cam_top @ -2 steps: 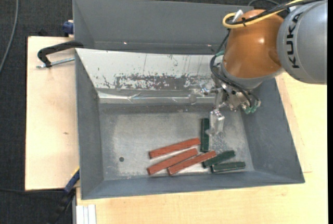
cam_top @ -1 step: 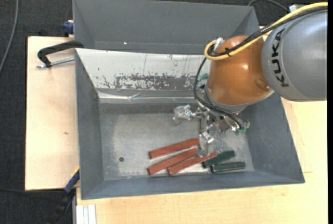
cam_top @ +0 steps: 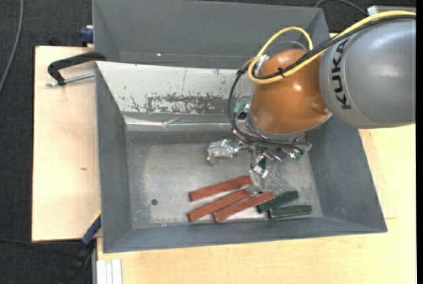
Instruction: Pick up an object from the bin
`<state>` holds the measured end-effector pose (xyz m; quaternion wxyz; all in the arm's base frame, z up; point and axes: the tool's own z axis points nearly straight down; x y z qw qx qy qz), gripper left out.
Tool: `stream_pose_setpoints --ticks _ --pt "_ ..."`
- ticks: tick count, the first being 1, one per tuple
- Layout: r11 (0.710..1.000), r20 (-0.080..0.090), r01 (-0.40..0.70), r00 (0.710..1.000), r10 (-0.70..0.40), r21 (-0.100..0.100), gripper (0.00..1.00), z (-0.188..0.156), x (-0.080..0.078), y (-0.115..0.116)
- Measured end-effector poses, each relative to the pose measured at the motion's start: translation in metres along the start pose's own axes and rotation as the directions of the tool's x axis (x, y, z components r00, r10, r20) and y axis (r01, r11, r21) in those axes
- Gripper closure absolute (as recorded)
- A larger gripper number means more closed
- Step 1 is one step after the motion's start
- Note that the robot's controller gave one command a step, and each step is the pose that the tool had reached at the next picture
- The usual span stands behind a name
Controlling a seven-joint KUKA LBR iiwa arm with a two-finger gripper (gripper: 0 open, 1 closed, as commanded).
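My gripper [cam_top: 259,169] hangs low over the front right of the bin floor, under the arm's orange cover. Its lowest metal part is right at the right end of the uppermost of three flat red-brown bars [cam_top: 220,188]. Two more red-brown bars [cam_top: 211,208] [cam_top: 248,203] lie side by side just in front of it, all slanting up to the right. To their right lie two short dark green bars [cam_top: 283,199] [cam_top: 291,211], close together near the front wall. Nothing is seen between the gripper's tips.
The bars form one small cluster at the front right of the bin. The left half of the floor is bare scratched metal. The sloping back wall rises behind the gripper, and the arm comes in over the right rim.
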<state>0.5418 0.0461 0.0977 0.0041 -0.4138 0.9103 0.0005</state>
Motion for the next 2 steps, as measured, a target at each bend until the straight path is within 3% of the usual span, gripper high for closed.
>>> stream_pose_setpoints --ticks 1,2 --pt "0.973 0.002 -0.229 0.973 0.229 0.008 1.00 0.0224 0.0106 0.0337" --pt "0.973 0.003 -0.230 0.973 0.230 0.008 1.00 0.0223 0.0107 0.0334"
